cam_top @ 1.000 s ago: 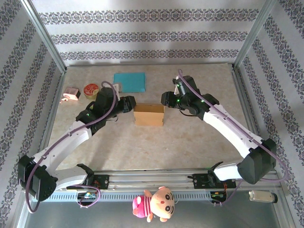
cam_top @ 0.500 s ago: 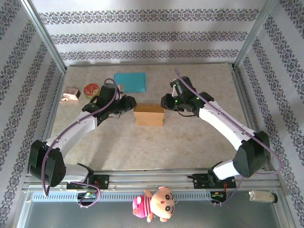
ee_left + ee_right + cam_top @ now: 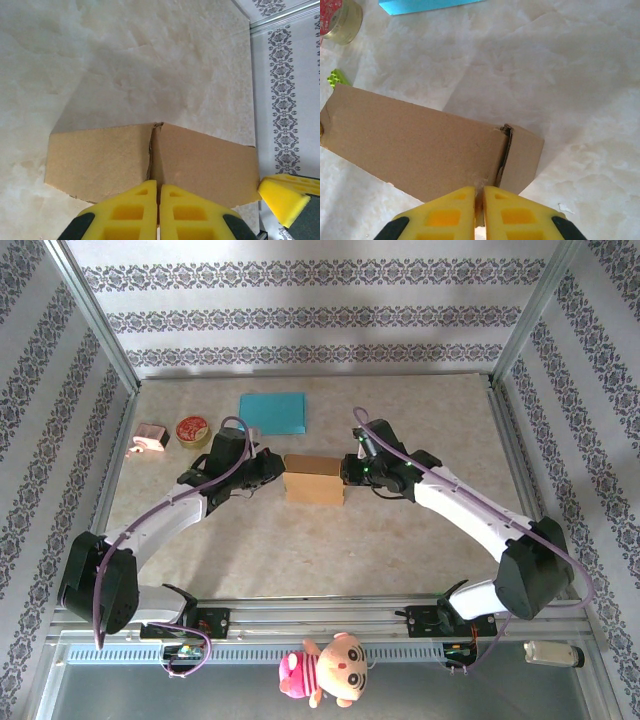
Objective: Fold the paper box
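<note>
The brown cardboard paper box [image 3: 314, 480] sits mid-tabletop [image 3: 330, 550]. It looks light, thin-walled and easily creased, so it is best taken by its end flaps. The left tool [image 3: 158, 189] and right tool [image 3: 480, 192] flank its ends, both nearly closed; whether either nips cardboard is unclear.

The paper box [image 3: 314, 480] is plain brown cardboard, folded up into a closed, tall rectangular block. It stands upright near the middle of the worktop, its long sides parallel to the near and far edges. At its right end a seam [image 3: 504, 152] between two panels gapes slightly.
</note>
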Robot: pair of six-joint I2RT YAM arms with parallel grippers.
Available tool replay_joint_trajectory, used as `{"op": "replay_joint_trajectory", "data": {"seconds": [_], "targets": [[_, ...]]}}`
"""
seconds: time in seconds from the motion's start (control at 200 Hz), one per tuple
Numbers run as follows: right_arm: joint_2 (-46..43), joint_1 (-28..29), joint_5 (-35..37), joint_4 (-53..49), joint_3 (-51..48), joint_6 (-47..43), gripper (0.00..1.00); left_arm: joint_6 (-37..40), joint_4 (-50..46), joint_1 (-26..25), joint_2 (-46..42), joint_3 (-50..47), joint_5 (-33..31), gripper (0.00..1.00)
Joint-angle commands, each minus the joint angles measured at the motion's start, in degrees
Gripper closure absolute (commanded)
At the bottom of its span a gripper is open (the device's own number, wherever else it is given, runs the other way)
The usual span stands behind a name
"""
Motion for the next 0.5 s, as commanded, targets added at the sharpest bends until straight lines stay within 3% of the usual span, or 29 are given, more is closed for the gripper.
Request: {"op": "replay_joint_trajectory", "data": {"seconds": [0.0,0.22,0.495], "targets": [[0.72,0.04,2.74,-4.43,-0.15,-2.07,0.84,2.45,-7.84,0.39,1.67,-2.18,-2.38,0.87],[-0.74,-0.99,-0.26,-6.15,8.93,-2.59,0.74,7.65,-10.95,0.42,-1.98,6.49,-5.69,0.66],[-0.25,-2.89,-1.56,-6.35,7.89,-0.48,0.57,8.74,-9.60,0.43,-0.82,7.32,-5.71,0.54]]}}
